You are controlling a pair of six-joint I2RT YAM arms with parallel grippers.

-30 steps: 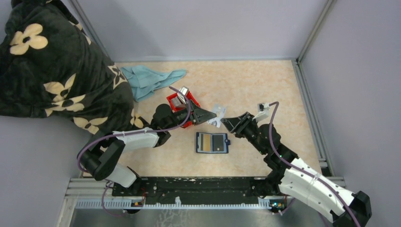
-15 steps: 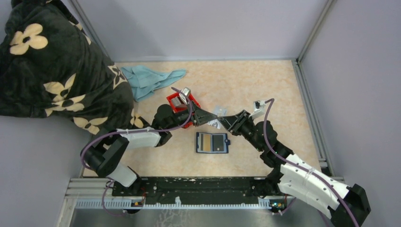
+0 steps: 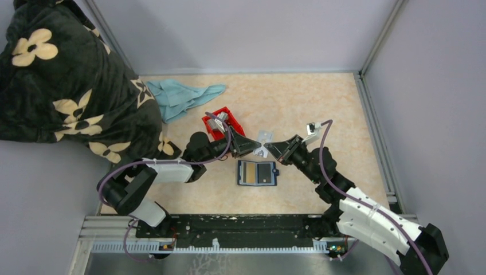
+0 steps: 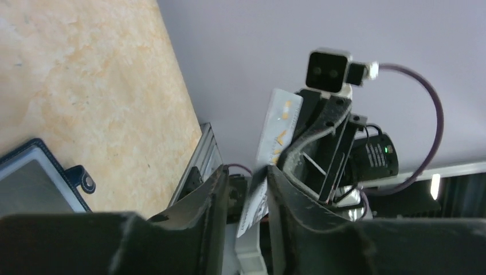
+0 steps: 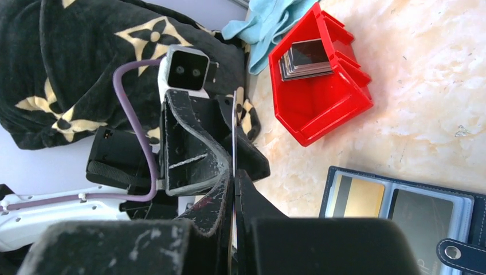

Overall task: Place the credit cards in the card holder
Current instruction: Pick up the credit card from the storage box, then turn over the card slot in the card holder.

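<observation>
Change: against the frames from a second back, the right gripper had moved in from the right and pinched shut, while the left gripper had let its jaws part
Meaning: a mid-air handover looked just done, so the right arm now carried the card; sliding it into a pocket had not yet begun
Right claw: clamped on the thin greyish-white rectangular credit card, at centre frame in the top view
Left claw: loosened, its fingers standing either side of the card's lower end with a gap showing
Card holder: the small dark navy folding wallet lay open and flat on the tan marbled table, just below the meeting grippers
Spare cards: a stack stood in the red plastic bin, up and left of centre
Left wrist view alone: the card's broad face with gold marks, and the wallet's snap tab at lower left
Right wrist view alone: the card edge-on as a thin line between closed fingers, and a tan card already in one wallet pocket
Top view alone: both arms whole
</observation>
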